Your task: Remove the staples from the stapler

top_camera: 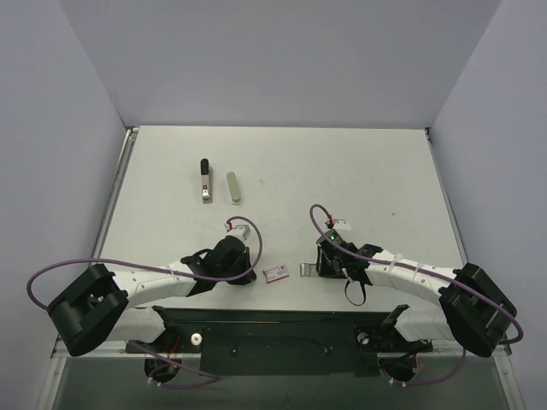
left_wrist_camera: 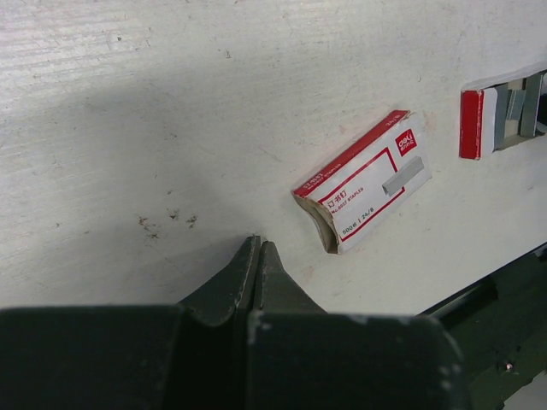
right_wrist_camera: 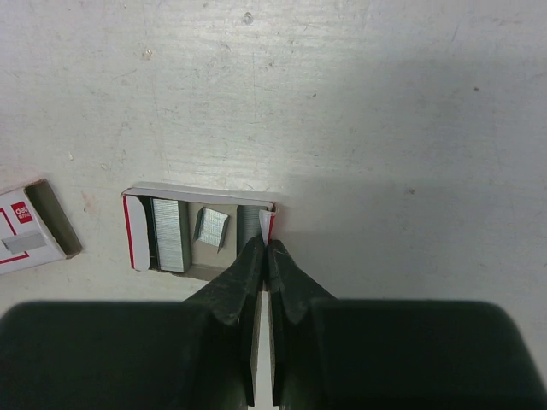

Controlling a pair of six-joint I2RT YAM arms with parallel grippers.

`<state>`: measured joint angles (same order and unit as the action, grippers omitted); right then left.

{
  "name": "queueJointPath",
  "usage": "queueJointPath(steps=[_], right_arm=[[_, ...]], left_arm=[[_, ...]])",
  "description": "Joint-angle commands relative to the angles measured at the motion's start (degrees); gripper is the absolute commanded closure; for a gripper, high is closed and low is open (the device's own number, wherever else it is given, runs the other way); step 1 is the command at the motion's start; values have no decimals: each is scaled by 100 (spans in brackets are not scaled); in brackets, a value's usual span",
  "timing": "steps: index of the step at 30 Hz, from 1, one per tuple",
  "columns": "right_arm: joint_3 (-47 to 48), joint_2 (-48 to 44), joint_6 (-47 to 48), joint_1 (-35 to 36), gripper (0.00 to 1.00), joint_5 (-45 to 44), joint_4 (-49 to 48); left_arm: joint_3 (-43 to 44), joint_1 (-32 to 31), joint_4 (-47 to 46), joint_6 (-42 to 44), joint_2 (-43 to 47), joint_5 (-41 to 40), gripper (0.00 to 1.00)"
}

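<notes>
The stapler (top_camera: 206,181), silver with a black end, lies at the back left of the table, far from both grippers. Beside my right gripper (top_camera: 318,266) sits an open cardboard tray (right_wrist_camera: 201,190) holding strips of staples (right_wrist_camera: 171,235) and one short loose strip (right_wrist_camera: 211,228) lying at an angle. My right gripper (right_wrist_camera: 267,243) is shut on the tray's red-and-white right end wall. My left gripper (left_wrist_camera: 258,242) is shut with nothing in it, its tips just off the table, a short way left of the red-and-white staple box sleeve (left_wrist_camera: 363,181).
A slim silver-grey bar (top_camera: 232,188) lies just right of the stapler. The box sleeve (top_camera: 275,273) and the tray (top_camera: 306,270) lie between the two grippers near the front edge. The tray's red end (left_wrist_camera: 472,124) shows at the right of the left wrist view.
</notes>
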<state>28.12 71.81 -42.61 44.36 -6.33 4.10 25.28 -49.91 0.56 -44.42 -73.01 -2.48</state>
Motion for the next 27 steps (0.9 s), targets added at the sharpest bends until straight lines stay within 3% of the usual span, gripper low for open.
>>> queueJointPath(steps=[1,27], right_arm=[[159,149,95,90,100,-299,39],[668,817,33,407,100,-114,-331]], left_arm=[[91,-71,32,22,-73,64,100],[135,-142,-302,13,-477,81,100]])
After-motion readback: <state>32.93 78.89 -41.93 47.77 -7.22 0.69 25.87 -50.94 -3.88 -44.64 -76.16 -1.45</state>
